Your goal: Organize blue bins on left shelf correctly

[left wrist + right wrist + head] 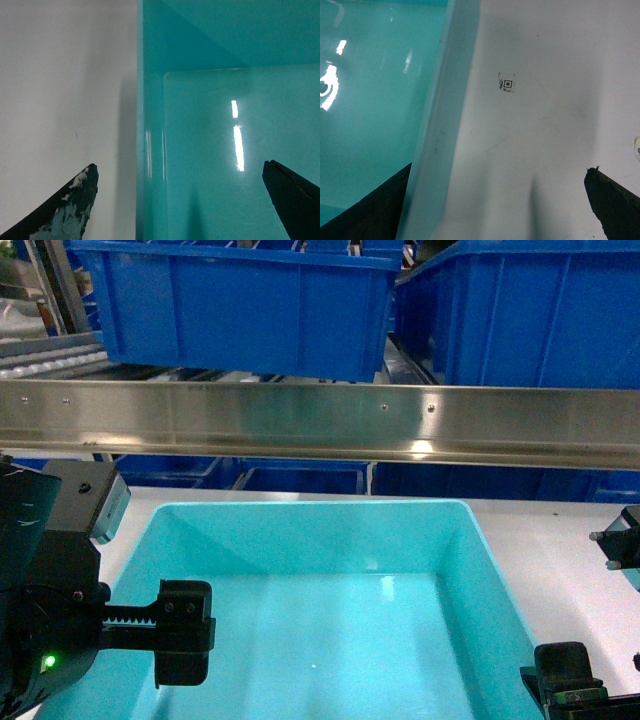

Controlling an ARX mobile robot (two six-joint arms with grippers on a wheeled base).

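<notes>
You have the turquoise bin (330,620) sitting on the white tabletop (570,560), directly below the steel beam (320,425) of the left shelf (60,360). Above that beam, two dark blue crates (250,305) rest on the shelf's tier.

Your left gripper (180,200) straddles the bin's left wall — one finger outside over the tabletop, the other inside over the glossy floor — with its fingers (70,210) spread wide and not touching the wall. Your right gripper (500,210) straddles the bin's right wall in the same way, fingers (615,205) apart, one behind the wall inside the bin and one over the tabletop.

Just beside the bin's right wall, a small square black-and-white code sticker (507,83) lies on the tabletop; its pattern shows, but no letters can be read.
</notes>
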